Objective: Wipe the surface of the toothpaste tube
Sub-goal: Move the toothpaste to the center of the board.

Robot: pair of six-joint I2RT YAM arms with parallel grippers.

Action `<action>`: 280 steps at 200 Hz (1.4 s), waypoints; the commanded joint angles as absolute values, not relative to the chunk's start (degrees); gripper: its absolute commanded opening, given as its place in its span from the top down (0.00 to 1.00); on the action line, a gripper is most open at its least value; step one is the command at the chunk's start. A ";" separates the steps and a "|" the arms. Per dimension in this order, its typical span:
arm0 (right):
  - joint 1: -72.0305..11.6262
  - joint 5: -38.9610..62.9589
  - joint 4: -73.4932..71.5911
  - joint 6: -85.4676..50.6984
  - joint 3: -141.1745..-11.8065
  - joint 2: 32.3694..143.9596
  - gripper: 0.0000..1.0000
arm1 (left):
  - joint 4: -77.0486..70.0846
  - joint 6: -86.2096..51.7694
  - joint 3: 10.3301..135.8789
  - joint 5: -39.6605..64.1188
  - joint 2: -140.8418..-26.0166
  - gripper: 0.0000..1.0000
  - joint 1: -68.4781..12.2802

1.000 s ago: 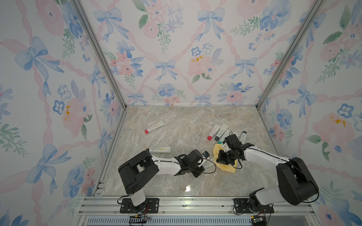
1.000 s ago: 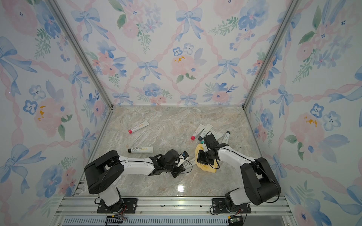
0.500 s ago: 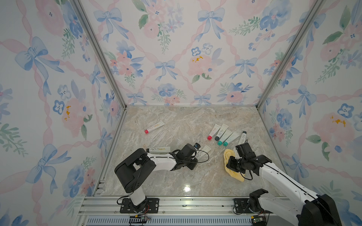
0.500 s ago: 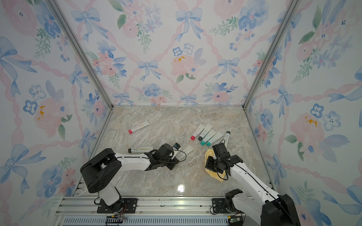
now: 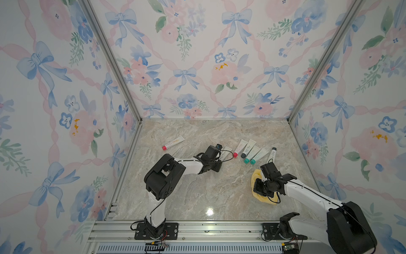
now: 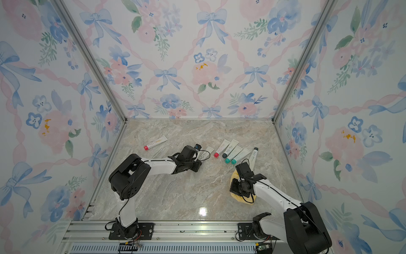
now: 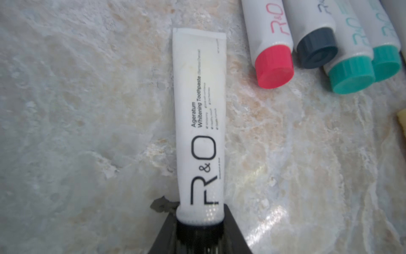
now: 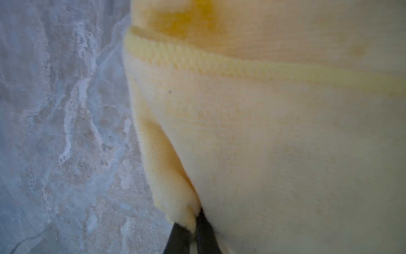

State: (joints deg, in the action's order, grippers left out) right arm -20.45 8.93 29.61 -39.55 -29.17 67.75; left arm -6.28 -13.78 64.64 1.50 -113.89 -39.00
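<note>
Left gripper, clamped on the cap end of the toothpaste tube, has brought it just beside the red-capped tube, while the right gripper, pinching the yellow cloth, stays just in front of the row of tubes.

We find the toothpaste tube just left of a row of four tubes on the surface. Another tube lies well apart to the left, and the cloth lies in front of the row.
</note>
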 commanded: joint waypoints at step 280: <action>-19.75 9.32 24.63 -38.25 -24.79 66.70 0.92 | 0.88 -40.16 31.10 -11.04 -67.35 0.02 -6.43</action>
State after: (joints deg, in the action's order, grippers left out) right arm -20.23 9.39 26.72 -39.42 -26.83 65.56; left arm 0.54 -36.29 33.91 -10.20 -71.16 -10.07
